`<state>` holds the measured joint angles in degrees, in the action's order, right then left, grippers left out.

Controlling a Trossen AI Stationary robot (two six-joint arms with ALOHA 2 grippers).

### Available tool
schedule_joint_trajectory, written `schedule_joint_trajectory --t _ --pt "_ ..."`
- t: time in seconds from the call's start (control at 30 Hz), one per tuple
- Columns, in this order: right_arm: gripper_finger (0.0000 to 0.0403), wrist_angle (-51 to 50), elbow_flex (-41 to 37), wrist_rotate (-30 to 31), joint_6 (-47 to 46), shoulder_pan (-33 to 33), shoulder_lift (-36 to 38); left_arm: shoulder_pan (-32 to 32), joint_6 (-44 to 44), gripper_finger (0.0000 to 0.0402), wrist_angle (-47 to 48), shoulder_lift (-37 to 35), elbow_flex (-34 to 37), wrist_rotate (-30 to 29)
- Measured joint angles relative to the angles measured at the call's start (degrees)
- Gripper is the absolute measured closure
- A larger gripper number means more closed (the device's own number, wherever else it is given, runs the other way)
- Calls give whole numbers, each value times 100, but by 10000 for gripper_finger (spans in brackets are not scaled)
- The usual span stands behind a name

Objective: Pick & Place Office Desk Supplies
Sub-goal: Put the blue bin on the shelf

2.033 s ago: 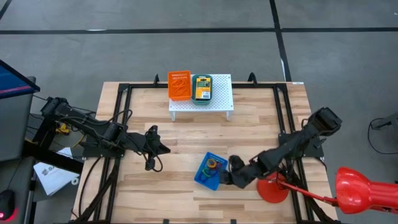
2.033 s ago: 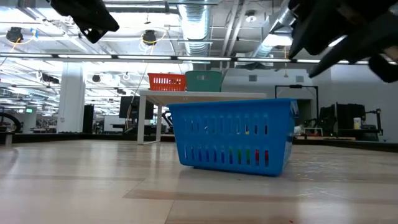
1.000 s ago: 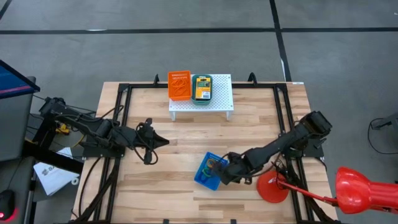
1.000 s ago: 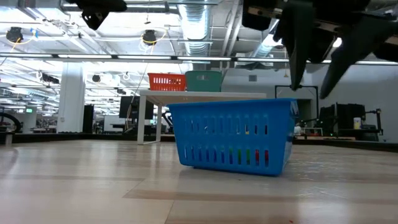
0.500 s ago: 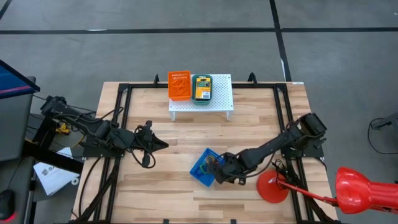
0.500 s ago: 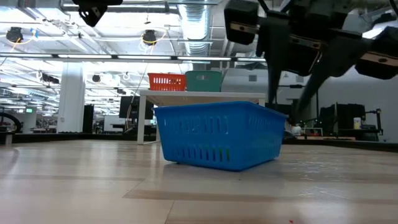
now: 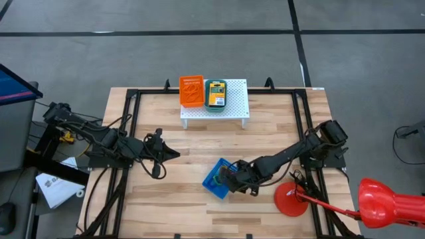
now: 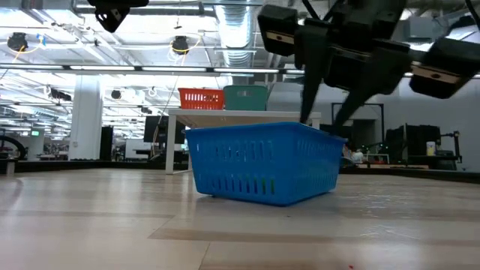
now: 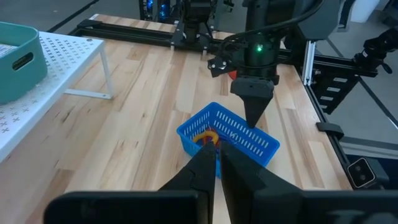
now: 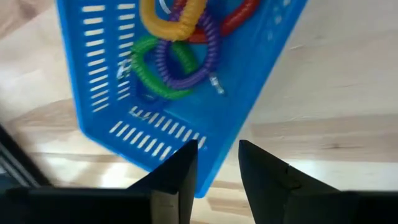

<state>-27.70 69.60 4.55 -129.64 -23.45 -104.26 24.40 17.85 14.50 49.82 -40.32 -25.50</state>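
High view: the wooden table (image 7: 172, 143) carries a white perforated stand (image 7: 236, 109) at its far edge, with an orange basket (image 7: 191, 91) and a teal tray (image 7: 215, 94) on it; a yellow-and-green crayon box (image 7: 215, 93) lies in the tray. Near the front middle sits a blue basket (image 7: 217, 178) holding coiled rubber-band loops (image 10: 180, 46) — yellow, purple, green and red in the right wrist view. The right gripper (image 7: 230, 179) reaches down at the basket's rim on the side toward its own arm. Its fingers (image 10: 177, 171) stand partly apart, with the blue wall seeming to pass between them, though the contact itself is hard to make out. The low view shows them coming down at the rim, the basket resting on the table. The left gripper (image 7: 174, 154) hovers over the table's left half, well apart from the basket, its fingers pressed together on nothing. A red round disc (image 7: 291, 201) lies near the right front corner — partly hidden by cabling.
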Motion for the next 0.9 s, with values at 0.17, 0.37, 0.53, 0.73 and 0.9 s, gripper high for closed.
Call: schedule_joint_trajectory --t 0.17,0.37,0.53,0.73,0.9 --pt "288 -81 -23 -17 40 29 -4 0 -1 385 4 0 0 0" --pt "288 -248 -24 -19 83 25 -6 0 -2 385 4 0 0 0" --pt "288 -192 -38 -78 108 17 -202 0 -2 385 8 0 0 2" --pt "291 703 -33 -352 417 83 -634 0 -2 385 60 2 0 4" --pt "319 810 -26 -453 735 166 -658 0 0 385 76 2 1 7"
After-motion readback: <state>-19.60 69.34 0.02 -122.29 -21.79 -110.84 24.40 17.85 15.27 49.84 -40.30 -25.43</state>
